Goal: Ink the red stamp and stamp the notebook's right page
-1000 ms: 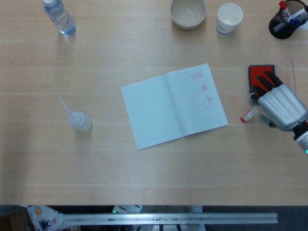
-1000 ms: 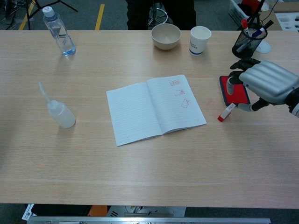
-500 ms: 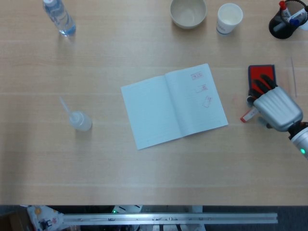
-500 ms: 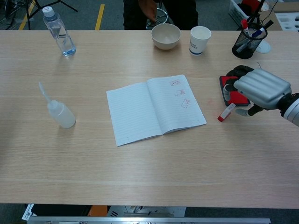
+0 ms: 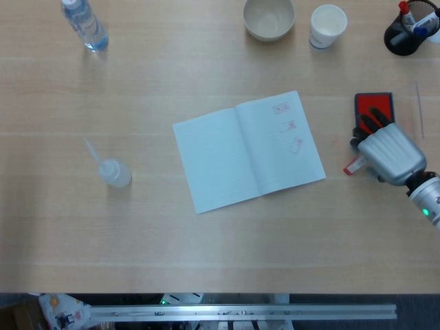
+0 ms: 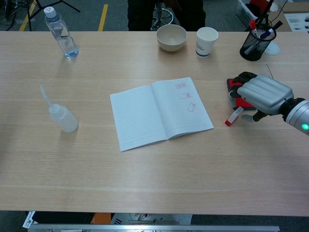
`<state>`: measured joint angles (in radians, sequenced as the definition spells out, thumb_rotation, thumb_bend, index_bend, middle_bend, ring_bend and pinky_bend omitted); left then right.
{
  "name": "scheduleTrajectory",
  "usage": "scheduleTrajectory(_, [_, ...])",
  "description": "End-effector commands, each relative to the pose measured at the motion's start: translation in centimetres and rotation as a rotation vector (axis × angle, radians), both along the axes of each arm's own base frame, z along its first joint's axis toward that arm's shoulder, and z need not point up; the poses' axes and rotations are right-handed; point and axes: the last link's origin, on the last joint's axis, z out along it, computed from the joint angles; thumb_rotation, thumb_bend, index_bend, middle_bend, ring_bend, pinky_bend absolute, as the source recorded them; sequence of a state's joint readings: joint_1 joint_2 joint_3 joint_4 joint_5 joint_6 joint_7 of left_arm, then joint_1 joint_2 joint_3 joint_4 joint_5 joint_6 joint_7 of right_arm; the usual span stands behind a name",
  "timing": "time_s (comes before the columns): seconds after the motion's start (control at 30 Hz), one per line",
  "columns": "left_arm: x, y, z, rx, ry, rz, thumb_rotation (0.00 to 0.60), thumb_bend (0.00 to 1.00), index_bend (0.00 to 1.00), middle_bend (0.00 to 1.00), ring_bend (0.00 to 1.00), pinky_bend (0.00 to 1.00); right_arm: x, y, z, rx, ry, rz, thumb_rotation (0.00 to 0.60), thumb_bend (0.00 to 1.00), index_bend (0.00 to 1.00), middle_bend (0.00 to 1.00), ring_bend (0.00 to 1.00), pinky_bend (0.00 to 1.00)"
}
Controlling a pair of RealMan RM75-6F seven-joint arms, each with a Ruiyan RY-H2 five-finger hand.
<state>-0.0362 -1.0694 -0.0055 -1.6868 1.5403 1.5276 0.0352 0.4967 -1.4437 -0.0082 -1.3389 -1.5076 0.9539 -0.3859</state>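
The open notebook lies mid-table; its right page carries three red stamp marks. The red stamp lies on its side on the table, right of the notebook. Just behind it sits the red ink pad in its black case. My right hand hangs low, palm down, over the pad's near end, fingers bent downward and the thumb close beside the stamp's right end. I see nothing held in it. My left hand is out of both views.
A squeeze bottle stands at the left and a water bottle at the far left. Along the back stand a bowl, a paper cup and a black pen holder.
My right hand has drawn in toward the near side and sunk lower, covering more of the ink pad's near end and closing on the stamp. The stamp has not moved.
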Motion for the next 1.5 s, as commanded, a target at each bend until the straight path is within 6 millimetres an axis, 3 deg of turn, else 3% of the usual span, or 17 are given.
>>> scheduleTrajectory(0.03, [0.0,0.0,0.0,-0.001,0.001,0.001,0.600,0.34,0.16,0.13,0.11,0.09,0.0,-0.1,-0.2,0.003,0.001,-0.001,0.600,0.21,0.47,0.35,0.13,0.10])
scheduleTrajectory(1.0, [-0.5,-0.2,0.2,0.001,0.002,0.012,0.600,0.34,0.16,0.13,0.11,0.09,-0.2,-0.3,-1.4,0.022,0.005,-0.013,0.600,0.31,0.61,0.38,0.13,0.10])
scheduleTrajectory(1.5, [-0.8,-0.2,0.2,-0.011,0.008,0.020,0.600,0.34,0.16,0.13,0.11,0.09,-0.4,-2.8,2.3,-0.092,0.005,-0.056,0.600,0.31,0.62,0.38,0.13,0.10])
